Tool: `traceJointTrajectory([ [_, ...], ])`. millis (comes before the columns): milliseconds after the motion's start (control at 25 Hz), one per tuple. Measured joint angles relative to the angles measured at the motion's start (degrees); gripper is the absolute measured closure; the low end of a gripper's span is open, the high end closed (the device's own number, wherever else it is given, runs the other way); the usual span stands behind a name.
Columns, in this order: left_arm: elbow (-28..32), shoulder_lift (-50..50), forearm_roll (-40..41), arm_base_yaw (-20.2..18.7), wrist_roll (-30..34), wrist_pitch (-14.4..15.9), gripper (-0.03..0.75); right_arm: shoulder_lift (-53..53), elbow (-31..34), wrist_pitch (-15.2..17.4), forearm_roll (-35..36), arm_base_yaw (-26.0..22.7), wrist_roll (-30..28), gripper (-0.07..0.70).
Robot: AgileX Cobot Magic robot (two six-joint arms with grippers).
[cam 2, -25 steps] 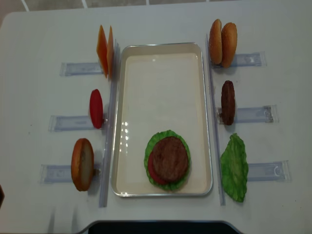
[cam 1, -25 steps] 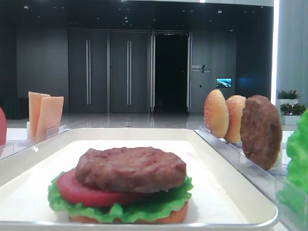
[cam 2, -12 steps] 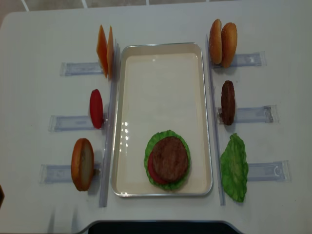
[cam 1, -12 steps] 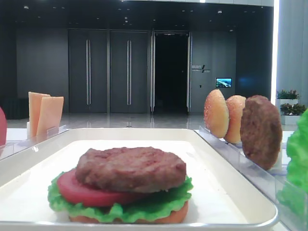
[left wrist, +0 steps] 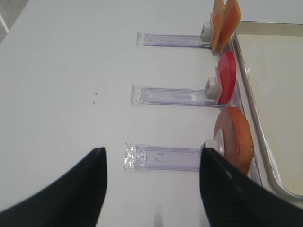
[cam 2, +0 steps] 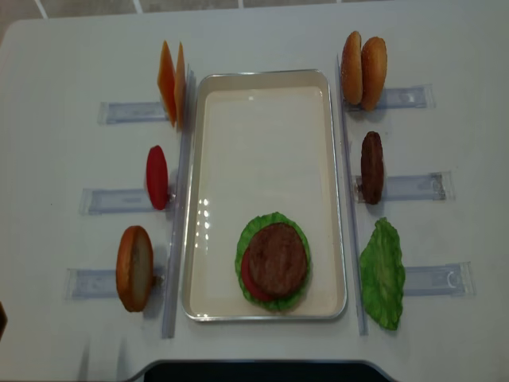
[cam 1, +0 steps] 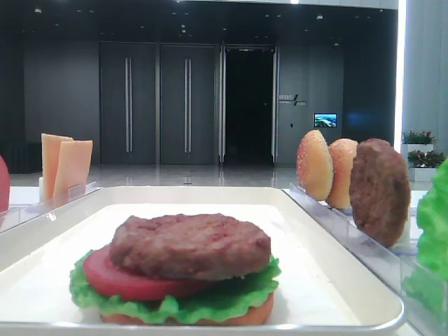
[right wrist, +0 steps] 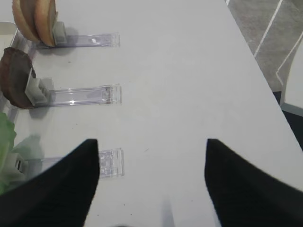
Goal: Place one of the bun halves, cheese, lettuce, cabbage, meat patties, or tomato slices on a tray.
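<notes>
On the white tray lies a stack: a meat patty on a tomato slice, lettuce and a bun half. Left of the tray stand cheese slices, a tomato slice and a bun half. To its right are two bun halves, a patty and a lettuce leaf. No cabbage is in view. My left gripper hangs open over the bare table beside the left bun half. Open and holding nothing, my right gripper is right of the lettuce.
Clear plastic racks hold the upright pieces on both sides of the tray. The table's right edge drops to the floor. Neither arm shows in the overhead view.
</notes>
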Motion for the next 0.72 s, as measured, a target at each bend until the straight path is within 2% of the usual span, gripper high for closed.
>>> traceJointTrajectory([
  [720,0.0,0.0,0.0,0.0,0.0,0.0,0.244,0.0,0.0,0.0,0.0,0.0,0.0,0.150],
])
